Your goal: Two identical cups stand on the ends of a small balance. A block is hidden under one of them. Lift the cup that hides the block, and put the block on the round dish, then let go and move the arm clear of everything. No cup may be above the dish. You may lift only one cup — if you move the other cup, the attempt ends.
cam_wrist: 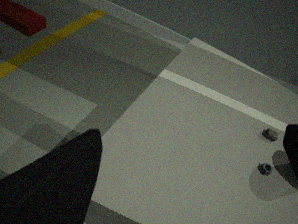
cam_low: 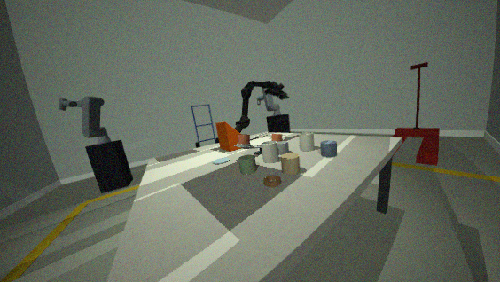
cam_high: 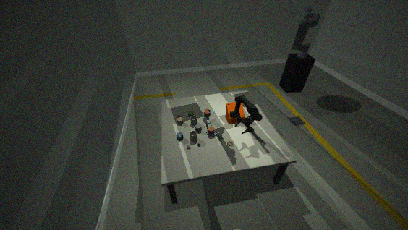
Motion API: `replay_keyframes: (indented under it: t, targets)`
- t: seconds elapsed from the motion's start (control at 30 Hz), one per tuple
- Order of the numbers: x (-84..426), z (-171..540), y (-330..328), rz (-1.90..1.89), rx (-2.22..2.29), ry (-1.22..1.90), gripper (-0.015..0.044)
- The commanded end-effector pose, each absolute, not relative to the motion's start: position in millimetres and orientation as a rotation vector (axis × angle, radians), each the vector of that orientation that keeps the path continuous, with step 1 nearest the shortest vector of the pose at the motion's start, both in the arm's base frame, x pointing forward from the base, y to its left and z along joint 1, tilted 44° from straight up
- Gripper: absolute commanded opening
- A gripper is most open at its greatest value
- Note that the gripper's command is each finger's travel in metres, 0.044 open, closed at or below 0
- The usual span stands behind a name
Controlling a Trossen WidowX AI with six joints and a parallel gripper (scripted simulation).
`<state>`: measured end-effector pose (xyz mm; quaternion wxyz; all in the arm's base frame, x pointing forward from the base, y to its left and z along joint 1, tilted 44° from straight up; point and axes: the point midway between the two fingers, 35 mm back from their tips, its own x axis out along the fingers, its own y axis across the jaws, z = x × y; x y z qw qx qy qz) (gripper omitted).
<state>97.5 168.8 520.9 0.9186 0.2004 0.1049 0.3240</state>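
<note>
Two identical reddish cups stand on the ends of a small balance (cam_high: 209, 124): a far cup (cam_high: 207, 112) (cam_low: 243, 139) and a near cup (cam_high: 211, 129) (cam_low: 277, 137). I cannot tell which end sits lower. No block shows; what is under the cups is hidden. The pale blue round dish (cam_high: 212, 112) (cam_low: 221, 160) lies beside the far cup, with no cup above it. My gripper (cam_high: 239, 129) (cam_low: 285, 92) (cam_wrist: 195, 137) is open and empty, raised above the table, to the right of the cups in the top view.
An orange block (cam_high: 234, 111) (cam_low: 227, 137) stands by the arm's base. Grey cylinders (cam_high: 193, 137) (cam_low: 307, 142), a blue one (cam_high: 179, 136) (cam_low: 329, 149), a tan one (cam_high: 179, 121) (cam_low: 290, 164) and a green one (cam_low: 247, 164) stand around the balance. A ring and small nuts (cam_wrist: 270, 134) lie nearer the edge.
</note>
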Motion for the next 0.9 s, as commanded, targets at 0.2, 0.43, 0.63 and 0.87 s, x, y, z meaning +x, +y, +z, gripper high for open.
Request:
replay_keyframes:
  t: [0.2, 0.43, 0.63, 0.87]
  targets:
    - [112.5, 497.7, 179.5, 0.609, 0.257, 0.214, 0.0440]
    - [137.7, 463.5, 188.4, 0.536, 0.073, 0.251, 0.0440]
    - [163.0, 430.8, 189.6, 0.477, -0.065, 0.313, 0.0440]
    - [193.7, 388.2, 183.5, 0.423, -0.218, 0.422, 0.0440]
